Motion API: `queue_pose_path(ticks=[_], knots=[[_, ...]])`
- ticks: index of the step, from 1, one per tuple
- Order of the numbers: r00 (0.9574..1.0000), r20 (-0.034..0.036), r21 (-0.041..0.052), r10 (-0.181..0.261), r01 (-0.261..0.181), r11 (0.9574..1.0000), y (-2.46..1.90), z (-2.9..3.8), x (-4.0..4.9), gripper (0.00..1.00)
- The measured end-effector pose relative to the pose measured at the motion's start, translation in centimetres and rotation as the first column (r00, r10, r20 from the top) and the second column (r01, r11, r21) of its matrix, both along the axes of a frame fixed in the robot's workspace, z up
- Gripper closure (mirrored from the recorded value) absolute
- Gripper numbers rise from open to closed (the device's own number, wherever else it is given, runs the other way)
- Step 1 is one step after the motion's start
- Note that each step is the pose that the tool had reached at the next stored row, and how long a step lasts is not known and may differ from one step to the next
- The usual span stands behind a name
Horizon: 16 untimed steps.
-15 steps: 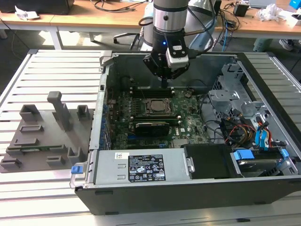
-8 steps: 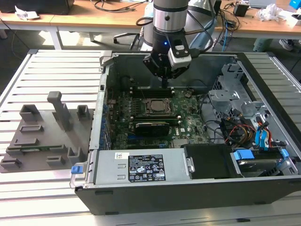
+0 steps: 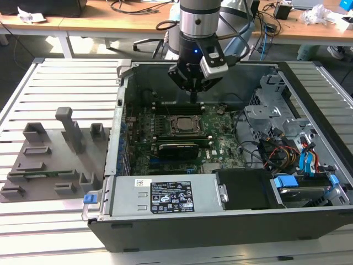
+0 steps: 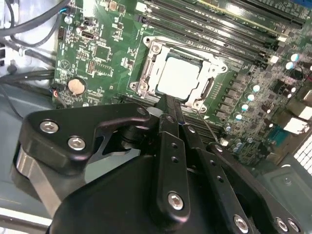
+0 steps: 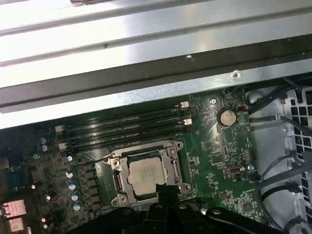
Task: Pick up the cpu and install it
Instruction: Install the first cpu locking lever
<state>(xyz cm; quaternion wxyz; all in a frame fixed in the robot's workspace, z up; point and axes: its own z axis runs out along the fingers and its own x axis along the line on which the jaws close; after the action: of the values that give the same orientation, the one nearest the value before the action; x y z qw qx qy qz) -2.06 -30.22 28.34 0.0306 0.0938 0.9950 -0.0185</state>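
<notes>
The cpu [image 3: 183, 125] is a silver-grey square lying flat inside the metal socket frame [image 3: 172, 120] on the green motherboard [image 3: 220, 141] of the open computer case. Both wrist views show the cpu [image 4: 179, 77] [image 5: 146, 174] seated in the frame, with nothing on top of it. My gripper [image 3: 194, 97] hangs a little above the board, just behind the socket toward the case's back wall. Its black fingers [image 4: 169, 126] are pressed together into one narrow tip, and nothing is between them. In the first wrist view the gripper [image 5: 165, 192] tip ends at the socket's edge.
Memory slots [image 5: 126, 127] run along the board beside the socket. Cables and a metal drive cage [image 3: 276, 118] fill the case on the exterior view's right. The power supply [image 3: 165, 196] sits at the case's front. A grey fixture with plastic blocks [image 3: 52, 157] lies on the slatted table at the exterior view's left.
</notes>
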Motion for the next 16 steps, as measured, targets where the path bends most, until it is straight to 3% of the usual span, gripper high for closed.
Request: queue_pose_path(ticks=[8,16], knots=[[0.9954,0.0,0.0,0.096,-0.096,0.9954,0.0,0.0,0.0,0.89],[0.9833,0.0,0.0,0.182,-0.182,0.9833,0.0,0.0,0.0,0.89]])
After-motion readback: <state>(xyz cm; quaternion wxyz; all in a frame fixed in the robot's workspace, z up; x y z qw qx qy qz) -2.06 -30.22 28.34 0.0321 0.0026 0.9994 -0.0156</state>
